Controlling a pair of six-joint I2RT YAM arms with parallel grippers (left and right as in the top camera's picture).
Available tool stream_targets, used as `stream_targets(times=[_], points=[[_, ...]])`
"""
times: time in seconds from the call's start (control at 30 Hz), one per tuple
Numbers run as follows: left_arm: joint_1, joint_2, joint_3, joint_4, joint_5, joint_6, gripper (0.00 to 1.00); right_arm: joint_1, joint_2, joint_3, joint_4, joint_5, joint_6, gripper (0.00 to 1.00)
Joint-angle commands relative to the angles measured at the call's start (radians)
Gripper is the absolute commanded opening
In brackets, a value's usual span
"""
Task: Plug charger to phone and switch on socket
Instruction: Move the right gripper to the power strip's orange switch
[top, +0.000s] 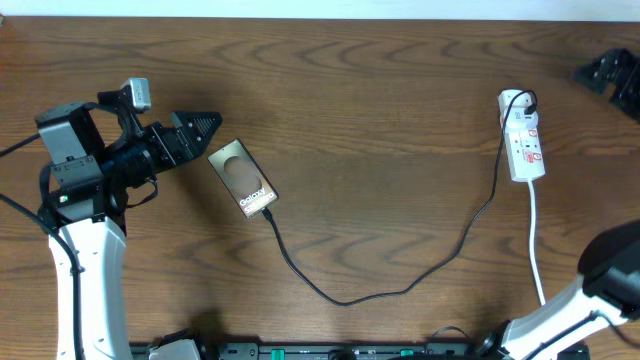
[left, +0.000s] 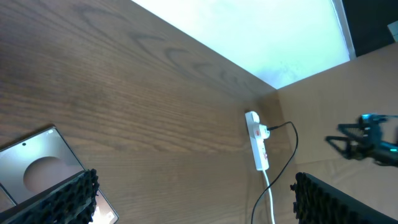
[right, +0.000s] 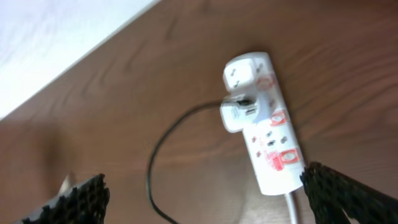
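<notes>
**Getting ready to flip the switch**

Seen from above, the phone (top: 242, 178) lies flat and face up on the 9 o'clock side of the table (top: 380, 80). The charger (top: 345, 301), a thin black wire, meets the phone at its 5 o'clock end. It looks pushed in, but that spot is too small to be sure. The wire then loops down toward 6 o'clock and climbs to the socket (top: 523, 140) at 2 o'clock. Its black plug (right: 238, 112) sits in a hole near the socket's 12 o'clock end. The wire lies loose, so I think it will not tug the phone.

The left gripper (top: 205, 125) is at 10 o'clock from the phone, well above the table and not touching. Its fingers are spread apart with nothing between them. I think it waits there because its job at the phone looks done.

The right gripper (right: 205, 199) faces the socket but does not touch it. In its own camera its fingers are spread wide, one at 7 o'clock and one at 5 o'clock, and they hold nothing. The socket has red marks (right: 287, 158) along its face, which I take to be the switches.

I think the switch beside the plug is the step left. I cannot tell if it is on. The socket looks light, so a sideways push could slide it. A push straight down seems safer.
</notes>
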Motion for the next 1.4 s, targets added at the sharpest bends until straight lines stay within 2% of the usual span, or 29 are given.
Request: stream_targets(times=[0.0,0.2,0.53,1.03,1.37], points=[[0.002,-0.002,0.001,-0.002,0.010,0.029,0.98,-0.009,0.054,-0.002,-0.032,-0.190,-0.191,0.99],[0.002,-0.002,0.001,-0.002,0.009,0.029,0.98,-0.008,0.130,-0.002,-0.068,-0.165,-0.313,0.99],[0.002,-0.001,0.001,-0.002,0.004,0.029,0.98,0.003,0.178,-0.002,-0.039,0.006,-0.312,0.99],[0.002,-0.001,0.001,-0.018,-0.017,0.029,0.98,0.015,0.225,-0.002,0.031,0.014,-0.307,0.99],[0.002,-0.001,0.001,-0.020,-0.017,0.029,0.98,0.080,0.356,-0.002,0.051,0.018,-0.312,0.99]])
